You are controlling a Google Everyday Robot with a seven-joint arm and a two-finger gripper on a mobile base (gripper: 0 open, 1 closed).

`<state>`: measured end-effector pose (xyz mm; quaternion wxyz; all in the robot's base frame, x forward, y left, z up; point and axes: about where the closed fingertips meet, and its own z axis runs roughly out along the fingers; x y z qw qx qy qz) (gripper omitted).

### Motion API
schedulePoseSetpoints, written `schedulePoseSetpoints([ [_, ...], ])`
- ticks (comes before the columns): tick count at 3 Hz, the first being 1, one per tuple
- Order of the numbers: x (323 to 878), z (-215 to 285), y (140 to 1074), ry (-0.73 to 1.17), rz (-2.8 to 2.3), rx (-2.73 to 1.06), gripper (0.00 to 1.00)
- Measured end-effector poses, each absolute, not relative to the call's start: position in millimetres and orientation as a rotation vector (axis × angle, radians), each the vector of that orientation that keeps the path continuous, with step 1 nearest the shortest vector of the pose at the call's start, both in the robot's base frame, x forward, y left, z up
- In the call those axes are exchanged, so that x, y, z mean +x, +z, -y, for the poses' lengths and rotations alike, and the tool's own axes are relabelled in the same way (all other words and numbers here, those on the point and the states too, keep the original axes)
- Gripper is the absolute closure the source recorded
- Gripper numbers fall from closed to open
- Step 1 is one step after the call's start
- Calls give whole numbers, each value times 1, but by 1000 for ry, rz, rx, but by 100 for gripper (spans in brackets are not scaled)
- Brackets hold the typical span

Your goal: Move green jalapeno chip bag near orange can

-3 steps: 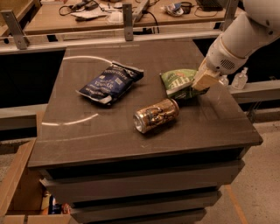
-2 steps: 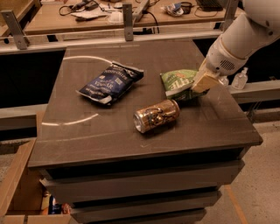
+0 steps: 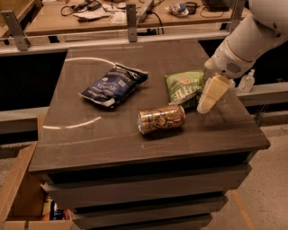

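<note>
The green jalapeno chip bag lies flat on the dark table top, right of centre. The orange can lies on its side just in front of the bag, a small gap away. My gripper, pale and angled down from the white arm, sits at the bag's right end, overlapping its edge and close to the table top. It hides the bag's lower right corner.
A larger dark blue chip bag lies left of the green bag. A white arc is marked on the table. A small bottle stands on the ledge to the right. A cluttered bench runs behind, and an open box sits at lower left.
My gripper has opened at the bag's right end. The green bag has shifted slightly and the can has turned; the blue bag has not moved.
</note>
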<state>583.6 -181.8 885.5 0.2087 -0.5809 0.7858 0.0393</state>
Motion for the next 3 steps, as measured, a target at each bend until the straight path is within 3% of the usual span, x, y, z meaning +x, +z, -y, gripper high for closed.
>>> schedulePoseSetpoints([
  [2, 597, 208, 900, 80, -2167, -1488, 0],
  [3, 611, 261, 931, -68, -2166, -1332, 0],
])
